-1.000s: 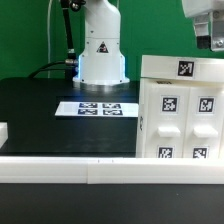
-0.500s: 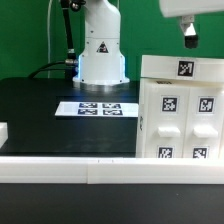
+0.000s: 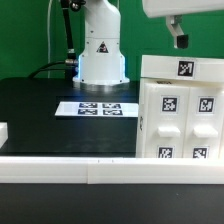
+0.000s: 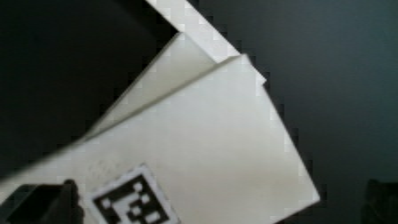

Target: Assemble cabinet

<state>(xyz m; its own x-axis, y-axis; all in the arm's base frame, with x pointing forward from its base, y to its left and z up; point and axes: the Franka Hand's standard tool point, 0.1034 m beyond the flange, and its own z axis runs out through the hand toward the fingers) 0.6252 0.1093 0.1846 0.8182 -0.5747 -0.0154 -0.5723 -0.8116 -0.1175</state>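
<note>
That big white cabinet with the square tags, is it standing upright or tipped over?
Upright. The cabinet stands squarely on the black table with level top and vertical sides; the gripper hangs above without touching it.

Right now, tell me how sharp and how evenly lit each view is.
Exterior view: sharp, the tags on the cabinet and the marker board read crisply; the black table shows soft sheen; the tool is cropped at the top edge. Wrist view: blurred and soft, the cabinet fills about half of it, brightly lit against dark surroundings.

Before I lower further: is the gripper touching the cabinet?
Apart. The exterior view shows wall showing between the gripper fingertip and the cabinet top; the gripper hangs above it.
</note>
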